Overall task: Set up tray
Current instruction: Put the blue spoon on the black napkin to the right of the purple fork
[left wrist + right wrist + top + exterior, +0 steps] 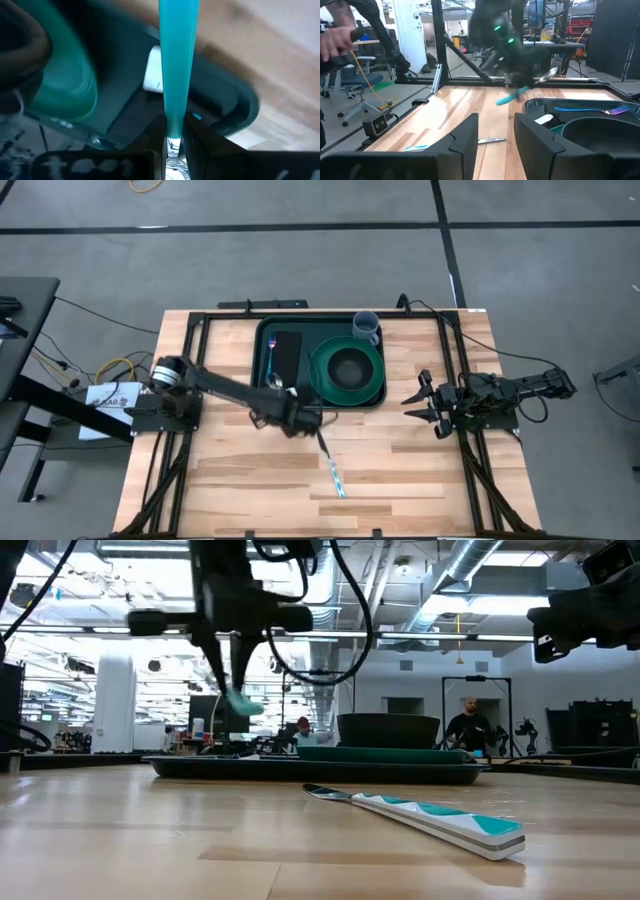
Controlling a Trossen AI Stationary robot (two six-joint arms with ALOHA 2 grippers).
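The dark green tray (262,370) lies at the far middle of the table. It holds a black napkin (285,352), a green plate (375,365) with a dark bowl (347,368), a cup (366,327) and a fork (592,108). My left gripper (290,412) is over the tray's near left part, shut on a teal-handled utensil (178,60). It also shows in the low view (240,703). A knife (332,465) with a teal and white handle lies on the wood near the table's middle. My right gripper (496,135) is open and empty at the table's right side (420,405). My left gripper pinches the utensil between its two fingers at the narrow end of the teal handle, where it meets the metal neck (173,141). The handle runs on past the fingertips. The utensil is lifted clear and tilted, with the teal handle (509,95) slanting down and the metal end (549,75) up.
Bare wood lies on the near half of the table around the knife (420,812). Black frame rails (185,345) run along the table's left and right sides. A person's hand (335,40) and people (467,725) show in the room beyond the table.
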